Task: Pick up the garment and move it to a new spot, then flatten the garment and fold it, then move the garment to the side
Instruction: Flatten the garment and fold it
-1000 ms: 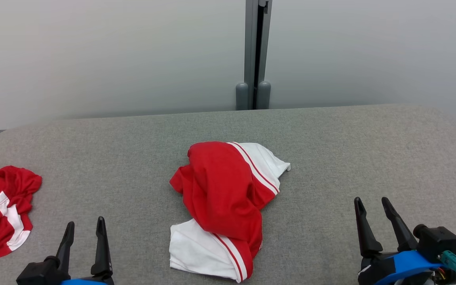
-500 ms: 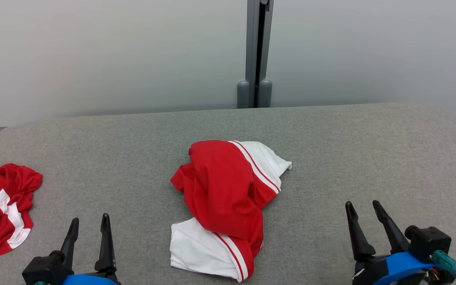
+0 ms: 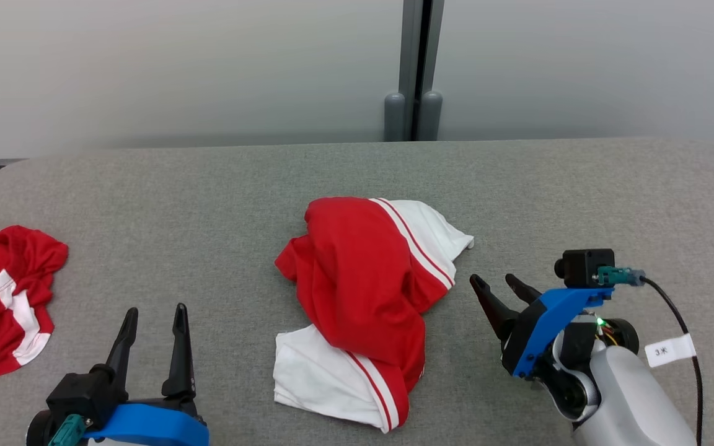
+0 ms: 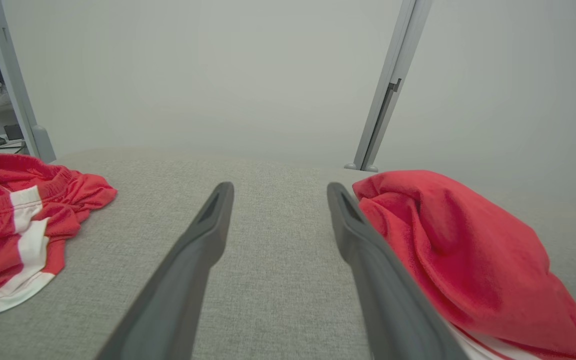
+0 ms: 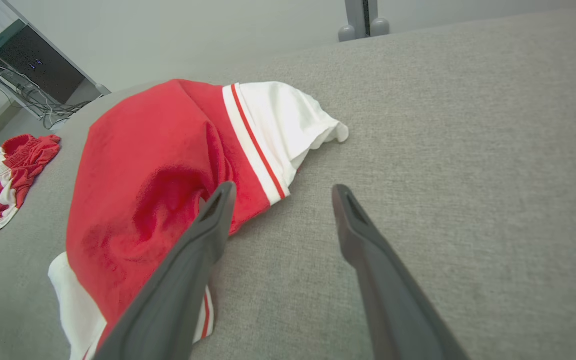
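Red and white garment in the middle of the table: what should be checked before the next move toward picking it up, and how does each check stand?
1. Right end effector open and empty: ok.
2. Left end effector open and empty: ok.
3. Garment free to lift: ok; it lies crumpled on the grey table with nothing on it.
4. Right end effector on the cloth: not ok; its tips stop short of the garment's right edge.
5. Second red and white garment out of the way: ok; it lies apart at the table's left end.
6. How many layers a pinch would take: cannot tell.
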